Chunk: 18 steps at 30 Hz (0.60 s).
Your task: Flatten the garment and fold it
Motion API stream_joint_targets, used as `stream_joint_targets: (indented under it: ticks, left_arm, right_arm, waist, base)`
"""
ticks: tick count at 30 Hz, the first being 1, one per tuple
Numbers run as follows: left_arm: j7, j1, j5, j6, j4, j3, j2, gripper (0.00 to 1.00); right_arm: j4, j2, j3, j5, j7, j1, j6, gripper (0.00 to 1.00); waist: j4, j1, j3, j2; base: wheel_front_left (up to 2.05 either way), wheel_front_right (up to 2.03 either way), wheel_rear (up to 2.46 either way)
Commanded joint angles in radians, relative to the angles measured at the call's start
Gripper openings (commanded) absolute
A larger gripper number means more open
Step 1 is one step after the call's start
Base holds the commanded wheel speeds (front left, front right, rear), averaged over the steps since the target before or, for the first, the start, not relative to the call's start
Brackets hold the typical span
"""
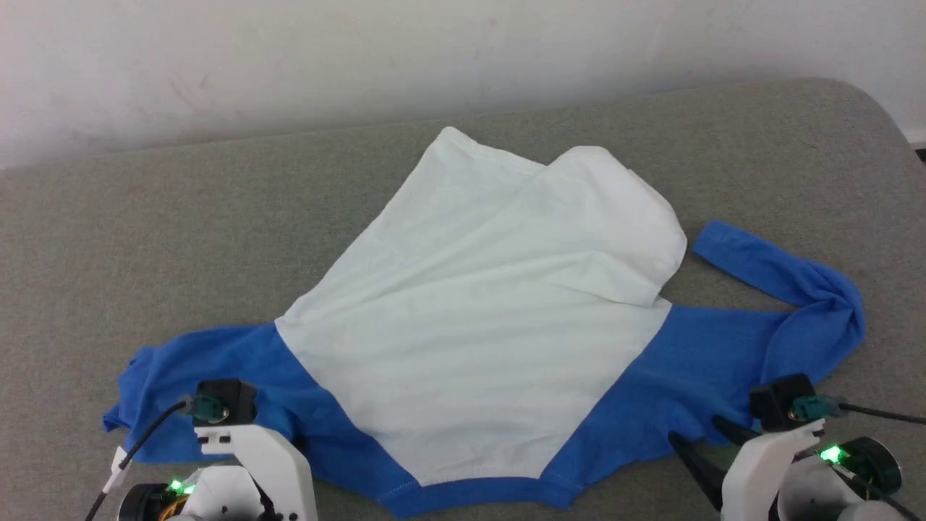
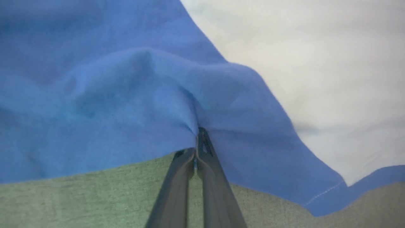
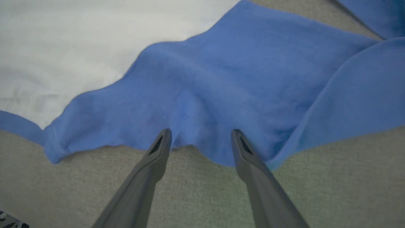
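Pinching a small ridge of blue shoulder cloth just inside the near edge, the left gripper [image 2: 198, 134] is holding the garment [image 1: 470, 325] with its fingers pressed together, while the right gripper [image 3: 202, 133] is standing with its fingers apart, one on each side of the blue edge and not yet gripping. The garment is lying on the grey padded surface [image 1: 145, 239], neckband toward the robot. One hem corner [image 1: 615, 217] is folded over the white body, and the sleeve [image 1: 796, 282] on the robot's right is doubled back. I am expecting trouble if the left arm is pulling alone: the shirt would be turning crooked, and the thin jersey could be slipping out of so small a pinch. No brand, label or readable writing is showing.
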Motion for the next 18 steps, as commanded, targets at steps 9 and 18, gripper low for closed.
stream_joint_targets:
  ticks: [9, 18]
  left_arm:
    - [-0.028, 0.019, 0.003, 0.003, -0.039, -0.016, -0.016, 0.00]
    - [-0.101, 0.028, 0.007, 0.016, -0.073, 0.011, -0.015, 0.00]
  right_arm:
    - [0.226, -0.035, 0.161, 0.106, 0.172, -0.127, -0.001, 0.47]
    - [0.160, -0.091, 0.174, 0.178, 0.155, -0.171, -0.001, 0.00]
  waist:
    - [0.033, -0.0002, 0.018, -0.0001]
    - [0.030, -0.0002, -0.009, -0.0001]
  base:
    - [0.00, 0.00, 0.00]
    - [0.00, 0.00, 0.00]
